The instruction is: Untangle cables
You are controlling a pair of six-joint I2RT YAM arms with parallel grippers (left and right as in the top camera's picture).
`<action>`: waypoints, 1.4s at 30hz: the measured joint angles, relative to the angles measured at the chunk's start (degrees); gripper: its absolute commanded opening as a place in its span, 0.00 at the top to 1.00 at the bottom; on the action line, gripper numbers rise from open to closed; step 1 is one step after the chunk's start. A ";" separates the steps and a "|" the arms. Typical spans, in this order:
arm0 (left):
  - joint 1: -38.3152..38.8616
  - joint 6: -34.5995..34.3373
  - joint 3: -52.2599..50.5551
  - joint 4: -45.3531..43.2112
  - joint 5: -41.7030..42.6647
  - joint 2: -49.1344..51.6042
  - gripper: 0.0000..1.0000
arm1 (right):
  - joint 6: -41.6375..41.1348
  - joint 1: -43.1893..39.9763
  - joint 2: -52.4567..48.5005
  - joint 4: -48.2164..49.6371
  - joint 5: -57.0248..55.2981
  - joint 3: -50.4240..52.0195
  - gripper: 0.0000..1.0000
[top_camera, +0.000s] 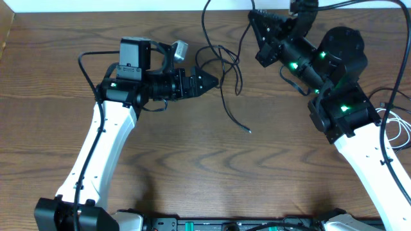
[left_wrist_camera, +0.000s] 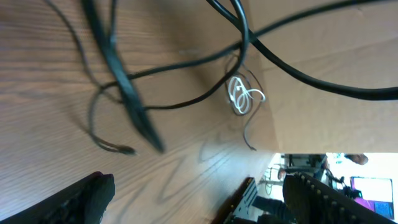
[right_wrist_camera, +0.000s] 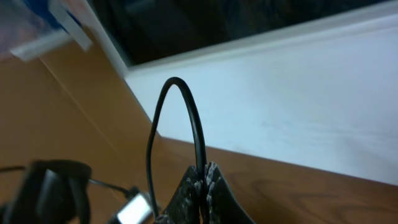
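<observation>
A loose tangle of thin black cables (top_camera: 223,64) lies on the wooden table between the arms, with one free end (top_camera: 248,131) trailing toward the front. My left gripper (top_camera: 215,80) is open at the tangle's left edge with nothing between its fingers. In the left wrist view the black cables (left_wrist_camera: 134,102) cross just ahead of the open gripper (left_wrist_camera: 200,180). My right gripper (top_camera: 252,13) is at the table's far edge, shut on a black cable. In the right wrist view that cable (right_wrist_camera: 194,118) arcs up out of the shut gripper (right_wrist_camera: 204,169). A white cable (top_camera: 399,126) lies coiled at the right edge.
A silver camera sits beside the left wrist. The white cable (left_wrist_camera: 244,96) shows small and far off in the left wrist view. A white wall (right_wrist_camera: 298,93) rises behind the table's far edge. Bare wood (top_camera: 192,167) spreads across the front.
</observation>
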State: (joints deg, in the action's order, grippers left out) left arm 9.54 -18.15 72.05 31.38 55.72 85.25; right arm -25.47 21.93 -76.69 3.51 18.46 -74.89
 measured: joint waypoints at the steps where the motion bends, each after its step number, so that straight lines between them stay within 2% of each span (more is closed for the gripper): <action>1: 0.35 0.00 0.00 -0.76 0.74 0.00 0.09 | -0.76 0.00 0.00 0.72 0.00 0.00 0.99; 4: 0.76 0.02 -0.02 -2.78 1.62 0.00 0.09 | -3.80 0.00 0.07 2.05 0.00 -0.02 0.99; 5: 0.76 0.07 -0.02 -3.37 1.68 0.00 0.14 | -4.57 0.00 0.15 2.10 0.00 0.00 0.99; 10: 0.81 0.04 0.00 -7.04 2.03 0.00 0.55 | -7.72 -0.09 1.11 2.80 0.00 -0.02 0.99; 11: 0.81 0.50 -0.02 -7.58 1.70 0.00 0.57 | -8.07 -0.17 1.46 2.86 0.00 0.00 0.99; 15: 0.81 0.22 -0.02 -7.65 -1.88 0.00 0.51 | -9.90 -1.86 3.34 3.08 0.39 0.00 0.99; 18: 0.81 0.20 -0.02 -7.91 -5.51 0.00 0.36 | -11.76 -2.64 4.33 3.19 1.57 0.00 0.99; 19: 0.81 0.20 -0.02 -8.09 -6.56 0.00 0.34 | -12.50 -2.64 4.44 3.19 2.03 0.00 0.99; 25: 0.81 0.13 -0.02 -11.74 -8.11 0.00 0.33 | -18.14 -2.64 4.44 3.21 5.62 0.00 0.99; 26: 0.81 0.04 -0.02 -12.92 -8.13 0.00 0.46 | -19.19 -2.64 4.44 3.15 6.36 0.00 0.99; 28: 0.81 -0.20 -0.02 -13.92 -8.15 0.00 0.86 | -20.87 -2.64 4.44 3.21 7.41 0.00 0.99; 29: 0.81 -0.92 -0.02 -14.40 -8.22 0.00 0.92 | -21.14 -2.64 4.44 3.21 7.61 -0.02 0.99; 35: 0.74 -0.87 0.00 -11.23 -8.35 0.00 0.92 | -19.37 -4.35 4.44 2.08 6.78 -0.02 0.99; 39: -0.44 3.34 0.00 0.79 -11.15 0.00 0.93 | -12.17 -9.14 4.63 -9.33 -0.02 -0.13 0.99; 42: -2.67 6.54 0.00 8.92 -20.52 0.00 0.93 | -7.45 -13.99 4.57 -20.06 -10.14 -0.07 0.99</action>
State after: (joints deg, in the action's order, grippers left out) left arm 6.87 -11.62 72.05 40.29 35.20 85.25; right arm -32.93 7.94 -72.12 -16.56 8.32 -74.96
